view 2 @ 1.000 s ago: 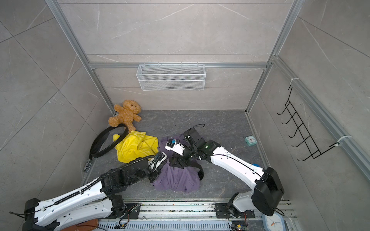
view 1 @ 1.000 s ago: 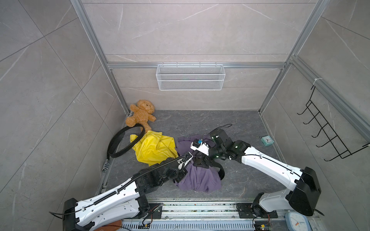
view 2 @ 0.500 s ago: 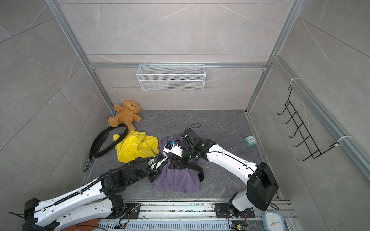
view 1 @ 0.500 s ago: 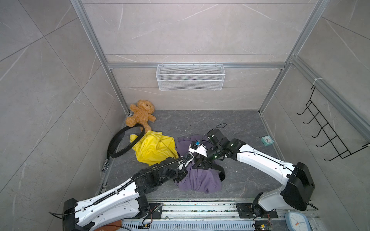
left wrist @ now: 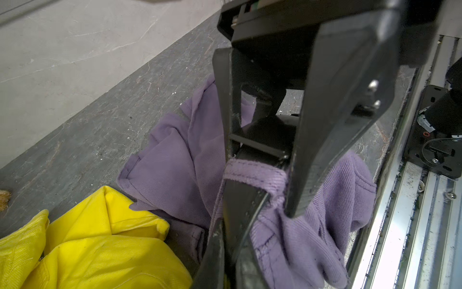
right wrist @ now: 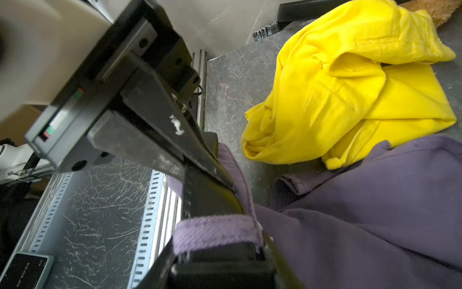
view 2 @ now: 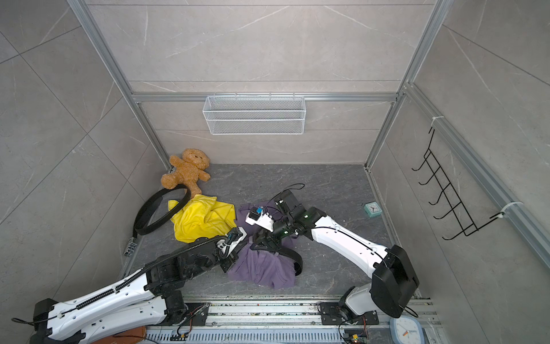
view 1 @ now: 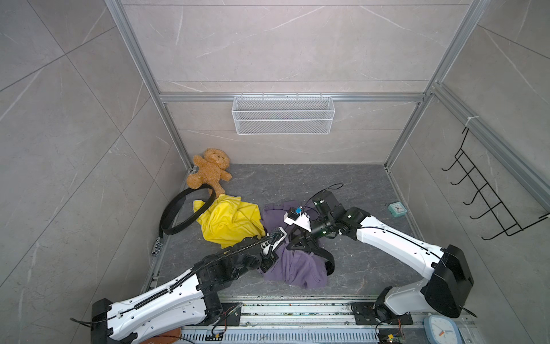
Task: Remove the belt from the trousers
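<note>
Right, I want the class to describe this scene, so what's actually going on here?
Belt removal, mid-job. The left end effector is shut on the black belt, which runs through a belt loop of the purple trousers. The right end effector straddles the belt right at that loop; whether it is clamped on anything is unclear. The belt is not out yet.

Teddy bear (view 1: pixel 211 171), yellow cloth (view 1: pixel 229 220)
</note>
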Available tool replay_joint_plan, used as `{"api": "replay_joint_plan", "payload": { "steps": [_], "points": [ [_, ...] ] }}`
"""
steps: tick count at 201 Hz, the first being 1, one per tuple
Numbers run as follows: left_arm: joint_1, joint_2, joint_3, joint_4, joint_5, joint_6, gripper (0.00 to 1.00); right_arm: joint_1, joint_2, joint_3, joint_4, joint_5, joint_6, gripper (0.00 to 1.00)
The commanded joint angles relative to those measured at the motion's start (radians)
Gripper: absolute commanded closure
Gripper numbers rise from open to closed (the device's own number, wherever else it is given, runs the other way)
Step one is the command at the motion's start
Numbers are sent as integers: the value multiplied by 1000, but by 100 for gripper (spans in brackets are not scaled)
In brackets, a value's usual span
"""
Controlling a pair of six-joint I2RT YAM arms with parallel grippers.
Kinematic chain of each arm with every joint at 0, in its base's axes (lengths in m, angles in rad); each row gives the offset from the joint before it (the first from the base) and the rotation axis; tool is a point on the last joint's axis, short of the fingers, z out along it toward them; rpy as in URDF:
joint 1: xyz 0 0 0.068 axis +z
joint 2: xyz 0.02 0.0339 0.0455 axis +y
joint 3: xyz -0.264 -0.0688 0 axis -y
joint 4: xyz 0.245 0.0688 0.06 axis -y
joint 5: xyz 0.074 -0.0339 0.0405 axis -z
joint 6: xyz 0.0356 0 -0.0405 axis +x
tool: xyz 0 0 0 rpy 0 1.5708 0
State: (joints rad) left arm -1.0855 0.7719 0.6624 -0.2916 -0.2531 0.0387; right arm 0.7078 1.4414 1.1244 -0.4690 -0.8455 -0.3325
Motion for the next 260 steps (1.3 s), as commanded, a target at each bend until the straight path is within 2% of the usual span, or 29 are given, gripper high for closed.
{"api": "replay_joint_plan", "payload": {
  "steps": [1,32,98,133,166,197,217,243,260],
  "points": [
    [1,-72,-3,-18,-106,-41,100,-86,-45,-34,-17,74,51,100],
    [1,-112,-5,-56,-214,-51,100,-108,-66,-55,-43,100,56,100],
    [0,-268,7,-139,-560,-94,100,-150,-99,-83,-43,139,90,100],
    [1,-378,5,-216,-748,-187,100,-185,-111,-87,-39,141,105,100],
    [-1,-434,52,-331,-973,-292,100,-223,-131,-95,-43,148,118,100],
    [0,-513,84,-421,-1129,-375,100,-260,-154,-110,-37,144,138,100],
    [-1,-561,126,-520,-1206,-424,100,-282,-158,-114,-33,140,147,100],
    [0,-565,148,-465,-1251,-312,100,-311,-149,-114,-28,136,157,100],
    [-2,-537,203,-593,-1298,-402,100,-334,-145,-112,-31,145,165,100]
  ]
}}
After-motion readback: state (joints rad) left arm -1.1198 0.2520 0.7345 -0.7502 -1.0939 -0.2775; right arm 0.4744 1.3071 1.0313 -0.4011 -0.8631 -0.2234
